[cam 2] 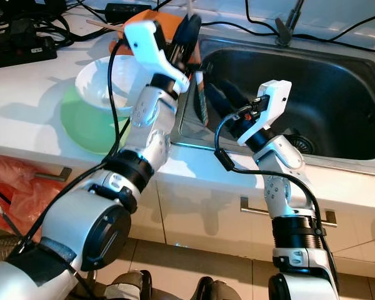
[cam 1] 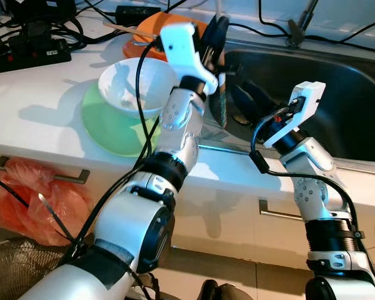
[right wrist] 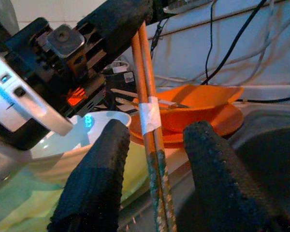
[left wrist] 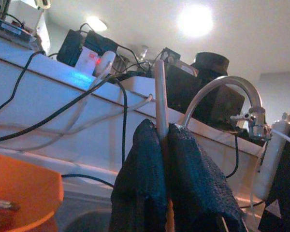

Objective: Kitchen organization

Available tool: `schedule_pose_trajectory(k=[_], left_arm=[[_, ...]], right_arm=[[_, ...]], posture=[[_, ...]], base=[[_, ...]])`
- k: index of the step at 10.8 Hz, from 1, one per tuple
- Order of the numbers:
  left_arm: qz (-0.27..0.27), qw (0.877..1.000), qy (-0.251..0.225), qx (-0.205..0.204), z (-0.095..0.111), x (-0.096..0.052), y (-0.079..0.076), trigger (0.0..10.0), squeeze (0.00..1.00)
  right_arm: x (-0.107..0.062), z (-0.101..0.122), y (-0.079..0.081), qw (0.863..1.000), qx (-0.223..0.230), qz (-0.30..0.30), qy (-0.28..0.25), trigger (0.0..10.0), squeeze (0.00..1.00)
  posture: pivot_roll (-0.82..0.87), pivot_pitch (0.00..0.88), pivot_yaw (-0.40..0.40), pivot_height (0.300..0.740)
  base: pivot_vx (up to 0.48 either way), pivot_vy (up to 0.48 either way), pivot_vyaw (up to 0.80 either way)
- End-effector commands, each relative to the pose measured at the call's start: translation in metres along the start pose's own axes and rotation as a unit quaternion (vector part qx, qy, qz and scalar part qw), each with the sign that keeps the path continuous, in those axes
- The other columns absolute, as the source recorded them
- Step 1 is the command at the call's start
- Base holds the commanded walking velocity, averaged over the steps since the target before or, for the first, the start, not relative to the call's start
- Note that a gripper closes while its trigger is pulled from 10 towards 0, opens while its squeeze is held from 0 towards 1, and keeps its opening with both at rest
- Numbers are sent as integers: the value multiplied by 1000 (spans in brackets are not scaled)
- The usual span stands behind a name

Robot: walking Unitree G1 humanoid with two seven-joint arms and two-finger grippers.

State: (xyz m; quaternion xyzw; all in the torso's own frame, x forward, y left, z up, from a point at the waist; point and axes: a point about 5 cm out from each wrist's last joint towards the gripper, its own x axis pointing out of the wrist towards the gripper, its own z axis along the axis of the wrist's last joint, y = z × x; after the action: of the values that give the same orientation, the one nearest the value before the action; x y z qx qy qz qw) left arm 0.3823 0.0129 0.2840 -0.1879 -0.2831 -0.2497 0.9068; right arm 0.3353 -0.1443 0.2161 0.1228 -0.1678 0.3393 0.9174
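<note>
1. At the rim between the white tabletop and the steel sink, the left end effector is pinching a pair of chopsticks near their upper part, fingers pressed together on them, so that they hang roughly upright with the lower ends over the near-left corner of the sink.

2. The chopsticks are bound together by a band of pale tape, and their lower ends look stained and worn.

3. The right end effector reaches in from the sink side, its fingers spread, one on each side of the chopsticks and not touching them.

4. Just beside the left arm, a white bowl sits on a green plate; behind them an orange bowl rests on an orange plate with a utensil lying in it.

5. My judgement: this looks like a handover or regrasp, with the task only partly done.

6. Risks as I see them:
   - If the left fingers let go before the right ones close, the chopsticks would drop into the sink.
   - An off-centre closure could twist the taped pair and lever them out of the left grip.
   - The left arm is close to the white bowl, so a sideways swing might knock it off the plate.
</note>
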Motion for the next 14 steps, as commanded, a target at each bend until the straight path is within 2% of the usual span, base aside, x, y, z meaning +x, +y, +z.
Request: schedule_pose_trajectory(k=[1, 4, 5, 8, 11, 14], left_arm=[[-53, 997, -2, -57, -9, 9, -59, 10000, 0], [-55, 996, -1, -75, -7, 12, -60, 10000, 0], [-71, 994, -3, -82, -7, 13, -67, 10000, 0], [-80, 991, -2, -105, -7, 13, -72, 10000, 0], [-97, 989, -5, -112, -7, 13, -79, 10000, 0], [-103, 988, -5, -115, -7, 13, -81, 10000, 0]], right_arm=[[-3, 2, 1, 1000, -5, 3, 0, 10000, 0], [-2, -3, 7, 1000, -7, 19, 13, 10000, 0], [-1, -8, 13, 999, -6, 36, 23, 10000, 0], [2, -13, 19, 998, -2, 47, 29, 10000, 0], [5, -13, 16, 999, -20, 29, 27, 10000, 0], [8, -8, 3, 999, -41, -31, 12, 10000, 0]], posture=[[67, 161, -26, 740], [71, 160, -25, 740], [77, 158, -24, 740], [82, 154, -20, 740], [86, 149, -19, 740], [88, 150, -19, 740]], base=[[0, 0, 0], [0, 0, 0], [0, 0, 0], [0, 0, 0], [0, 0, 0], [0, 0, 0]])
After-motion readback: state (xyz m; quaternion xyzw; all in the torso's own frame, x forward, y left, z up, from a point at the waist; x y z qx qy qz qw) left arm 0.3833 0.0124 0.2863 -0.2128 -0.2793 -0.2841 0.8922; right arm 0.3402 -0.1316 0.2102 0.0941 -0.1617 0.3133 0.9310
